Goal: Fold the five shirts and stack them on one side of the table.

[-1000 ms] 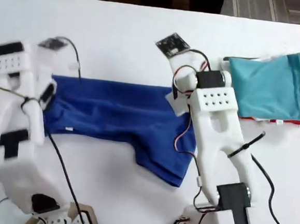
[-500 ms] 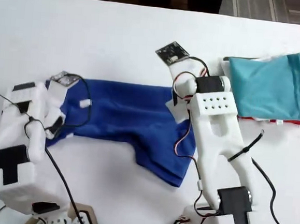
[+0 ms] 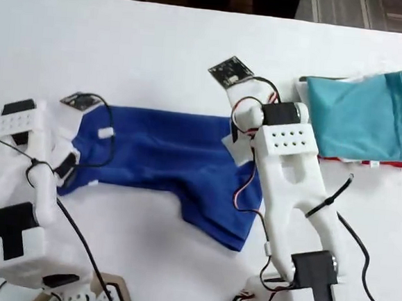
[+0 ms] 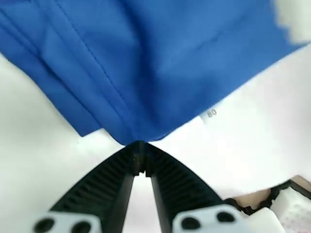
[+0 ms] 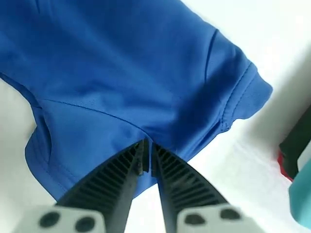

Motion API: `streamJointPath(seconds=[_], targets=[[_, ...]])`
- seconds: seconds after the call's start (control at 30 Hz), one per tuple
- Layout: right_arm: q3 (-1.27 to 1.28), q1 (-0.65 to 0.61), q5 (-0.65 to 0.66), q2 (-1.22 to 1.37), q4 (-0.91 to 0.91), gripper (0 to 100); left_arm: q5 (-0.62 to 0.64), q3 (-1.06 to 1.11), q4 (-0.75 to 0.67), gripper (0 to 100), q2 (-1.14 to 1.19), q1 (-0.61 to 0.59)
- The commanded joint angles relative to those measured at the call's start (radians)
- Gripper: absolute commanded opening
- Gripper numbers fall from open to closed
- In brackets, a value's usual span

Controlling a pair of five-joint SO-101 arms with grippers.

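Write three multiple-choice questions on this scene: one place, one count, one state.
1. The teal shirt lies: A. on top of other folded shirts; B. hanging off the table; C. under an arm.
2. How many end effectors grip the blue shirt? A. none; B. one; C. two.
3. The left end effector is: A. wide open; B. shut on the blue shirt; C. shut on the teal shirt.
Answers: 1 A, a red edge shows beneath it; 2 C, the right end effector pinches it too; 3 B, it pinches blue cloth.
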Motion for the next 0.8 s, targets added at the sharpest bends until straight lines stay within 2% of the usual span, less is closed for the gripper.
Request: streamJointPath(seconds=[0.0, 0.13, 0.3, 0.43, 0.5, 0.57, 0.77], targets=[[-0.006, -0.010, 0.000, -0.048, 0.005, 2.0, -0.006, -0.027, 0.014, 5, -0.048, 0.005], [-0.006, -0.010, 0.000, -0.050, 0.010, 2.0, -0.017, 0.001, -0.028, 14, -0.048, 0.005], [-0.006, -0.008, 0.000, -0.050, 0.012, 2.0, -0.017, 0.093, -0.157, 14, -0.048, 0.005], [-0.006, -0.008, 0.000, -0.050, 0.012, 2.0, -0.017, 0.142, -0.203, 14, -0.048, 0.005], [-0.006, -0.008, 0.000, -0.050, 0.010, 2.0, -0.017, 0.145, -0.209, 10, -0.048, 0.005], [-0.006, -0.008, 0.000, -0.050, 0.008, 2.0, -0.017, 0.131, -0.206, 2, -0.052, 0.005], [-0.006, -0.008, 0.000, -0.047, 0.007, 2.0, -0.017, 0.053, -0.184, 3, -0.054, 0.005]])
